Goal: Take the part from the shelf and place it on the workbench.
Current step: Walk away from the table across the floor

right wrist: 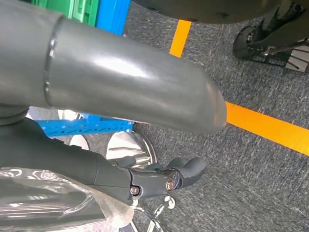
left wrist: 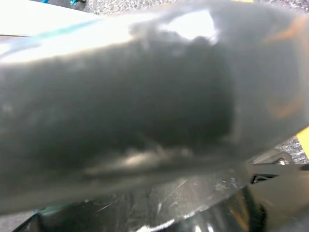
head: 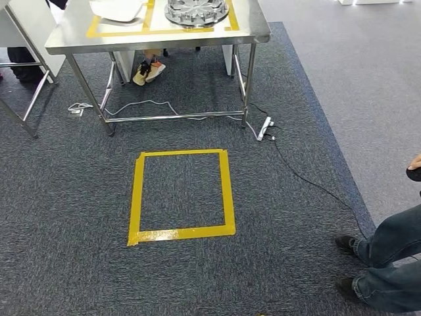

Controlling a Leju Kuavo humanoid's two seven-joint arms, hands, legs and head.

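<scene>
A round silver toothed metal part (head: 197, 11) lies on the steel workbench (head: 74, 36) at the far end of the head view, inside a yellow tape outline. A white flat piece (head: 116, 9) lies in the outline to its left. In the right wrist view my right hand (right wrist: 146, 145) hangs over the carpet; its thick grey thumb (right wrist: 127, 82) and a dark finger (right wrist: 160, 179) stand apart with nothing plainly between them. A dark blurred surface (left wrist: 120, 106) lies right against the left wrist camera, and how my left hand stands cannot be made out.
A yellow tape square (head: 181, 196) marks the carpet in front of the workbench. A cable and power strip (head: 266, 128) lie by its right legs. A person's legs (head: 387, 263) stand at the right; someone's shoes (head: 148, 71) show under the bench. Blue crates (right wrist: 109, 14) and orange floor tape (right wrist: 266, 126) lie near my right hand.
</scene>
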